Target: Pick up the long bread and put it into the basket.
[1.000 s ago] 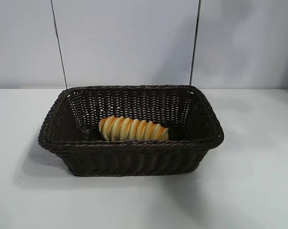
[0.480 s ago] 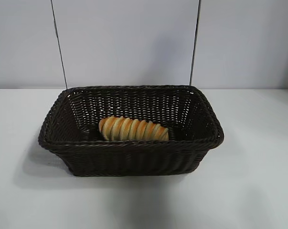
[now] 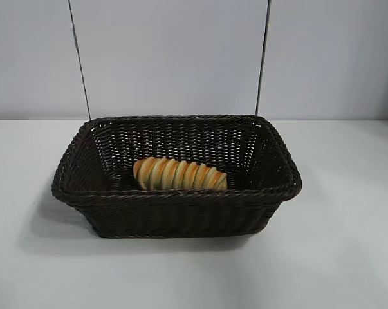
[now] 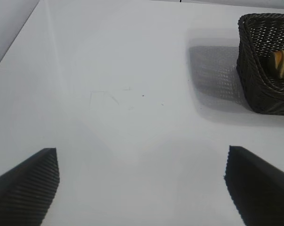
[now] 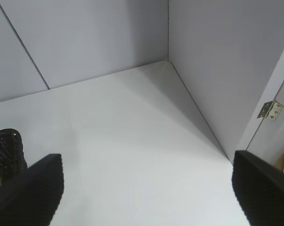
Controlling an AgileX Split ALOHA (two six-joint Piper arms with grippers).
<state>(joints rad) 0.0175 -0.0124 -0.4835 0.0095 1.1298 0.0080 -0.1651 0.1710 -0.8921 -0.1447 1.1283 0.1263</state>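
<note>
**Bread in the basket, both grippers wide**

While the long bread [image 3: 179, 174] lies on the floor of the basket [image 3: 174, 196], the left gripper [image 4: 142, 181] hangs spread and empty over bare table [image 4: 109, 70]; right gripper [image 5: 149, 188] is spread too, beside the basket's corner.

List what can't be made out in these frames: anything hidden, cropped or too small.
- Exterior view: the long bread lies in the basket; its lower edge is hidden behind the near rim. Neither arm shows.
- Left wrist view: the basket is cut off by the frame edge, only one end of the bread shows; the left gripper shows only its two open fingertips.
- Right wrist view: only a basket corner shows; the right gripper is open, its fingers cropped.
</note>
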